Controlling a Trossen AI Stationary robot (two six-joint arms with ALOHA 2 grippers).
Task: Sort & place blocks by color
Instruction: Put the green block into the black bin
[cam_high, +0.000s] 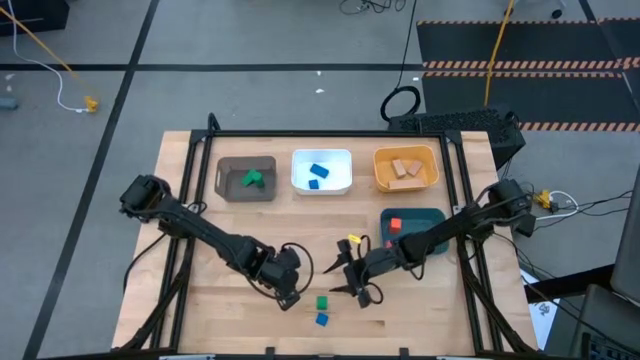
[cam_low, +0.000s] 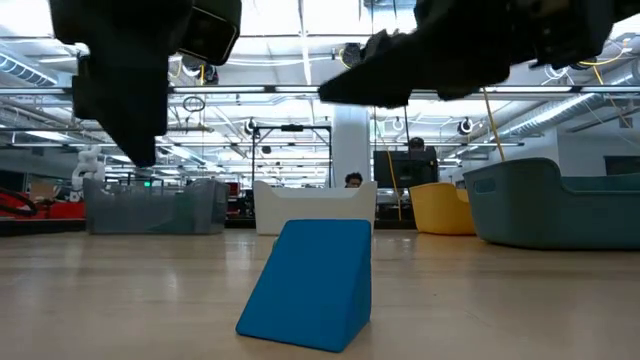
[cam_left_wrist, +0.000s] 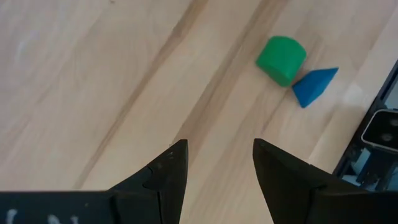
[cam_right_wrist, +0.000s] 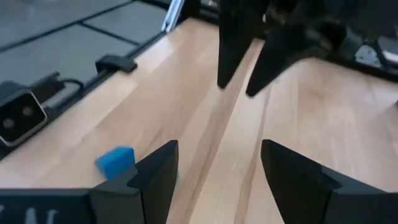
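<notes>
Two loose blocks lie on the wooden table near its near edge: a green block (cam_high: 322, 301) (cam_left_wrist: 281, 59) and, just beside it, a blue wedge (cam_high: 322, 319) (cam_left_wrist: 314, 86) (cam_low: 310, 285) (cam_right_wrist: 115, 162) resting on a flat face. My left gripper (cam_high: 289, 298) (cam_left_wrist: 214, 165) hovers open just left of them, over bare wood. My right gripper (cam_high: 353, 293) (cam_right_wrist: 217, 162) hovers open just right of them. Other blocks lie sorted in the bins: green in the brown bin (cam_high: 247, 178), blue in the white bin (cam_high: 321, 171), pale wood in the orange bin (cam_high: 405, 168), red in the teal bin (cam_high: 412, 228).
Three bins stand in a row along the table's far side, and the teal one sits nearer on the right, beside my right arm. A black frame rail (cam_right_wrist: 115, 62) borders the table. The two grippers face each other closely over the table's near middle.
</notes>
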